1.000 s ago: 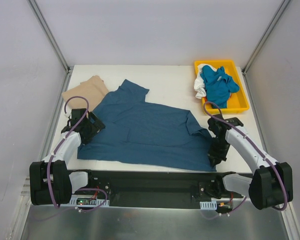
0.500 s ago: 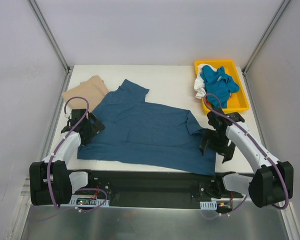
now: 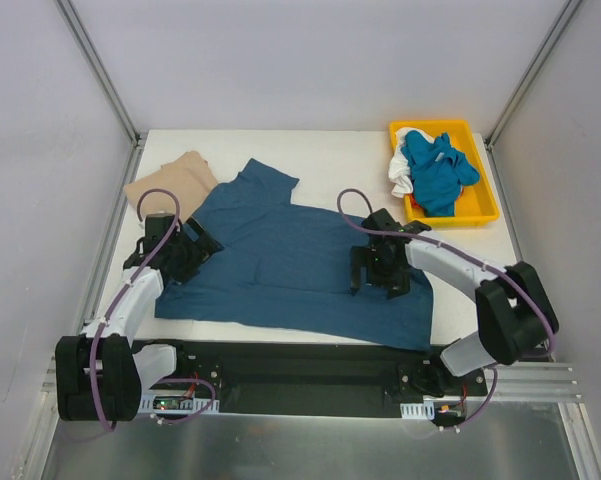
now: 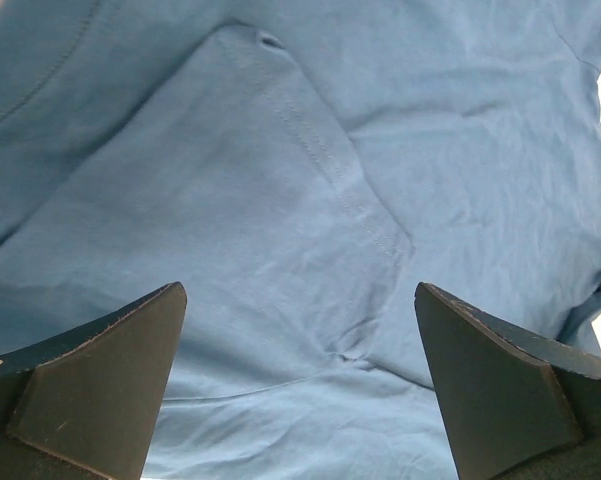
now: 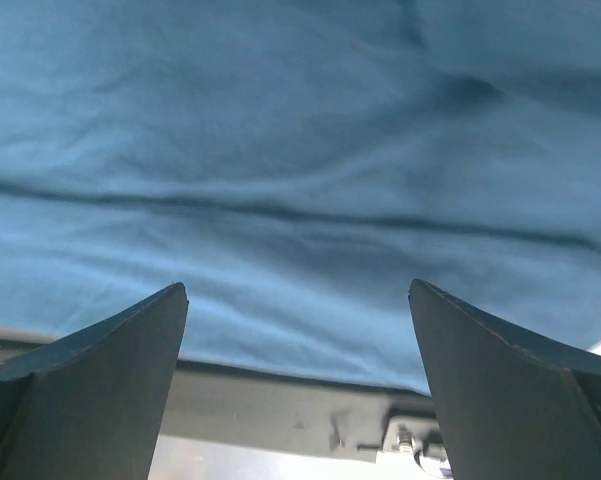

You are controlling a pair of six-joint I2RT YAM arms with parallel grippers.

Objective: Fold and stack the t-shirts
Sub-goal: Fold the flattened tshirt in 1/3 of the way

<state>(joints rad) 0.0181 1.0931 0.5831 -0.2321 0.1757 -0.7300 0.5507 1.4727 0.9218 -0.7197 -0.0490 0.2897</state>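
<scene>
A large dark teal-blue t-shirt (image 3: 280,265) lies spread flat across the middle of the table. A tan-beige t-shirt (image 3: 170,185) lies folded at the back left, touching the blue one's edge. My left gripper (image 3: 194,258) hovers open over the teal shirt's left side; the left wrist view shows cloth (image 4: 310,180) with a stitched seam and nothing between the fingers (image 4: 100,380) of the left gripper (image 4: 300,290). My right gripper (image 3: 378,280) is open above the shirt's right part. In the right wrist view, the right gripper (image 5: 298,288) frames the shirt's near hem (image 5: 280,300).
A yellow tray (image 3: 480,212) at the back right holds a crumpled brighter blue shirt (image 3: 435,170) and a white one (image 3: 401,178). The black base rail (image 3: 300,365) runs along the near table edge. Grey walls enclose the table on three sides.
My right gripper opened, let go of the teal shirt's near right corner, and swung left and inward over the shirt. The left gripper shifted slightly toward the shirt.
</scene>
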